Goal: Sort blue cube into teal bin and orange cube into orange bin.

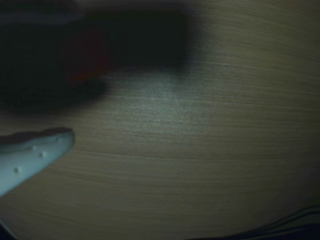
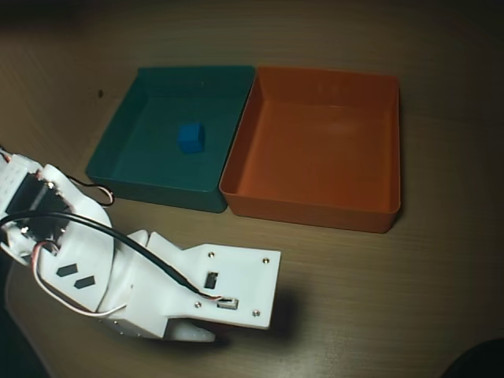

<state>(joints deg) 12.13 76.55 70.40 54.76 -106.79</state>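
Observation:
In the overhead view the blue cube [image 2: 190, 137] lies on the floor of the teal bin [image 2: 126, 161]. The orange bin [image 2: 315, 206] beside it on the right holds nothing. The orange cube does not show there. The white arm reaches in from the lower left, and its wrist plate covers most of the gripper [image 2: 201, 335]. The wrist view is dim and blurred. One white fingertip [image 1: 55, 142] enters from the left, low over the wooden table. A dark blur at top left carries a dull red patch [image 1: 85, 55]; I cannot tell whether that is the orange cube.
The table [image 2: 370, 299] is light wood. Black and red cables [image 2: 118, 236] run along the arm. A dark object [image 2: 480, 362] shows at the lower right corner of the overhead view, and dark cables [image 1: 295, 222] cross the lower right corner of the wrist view.

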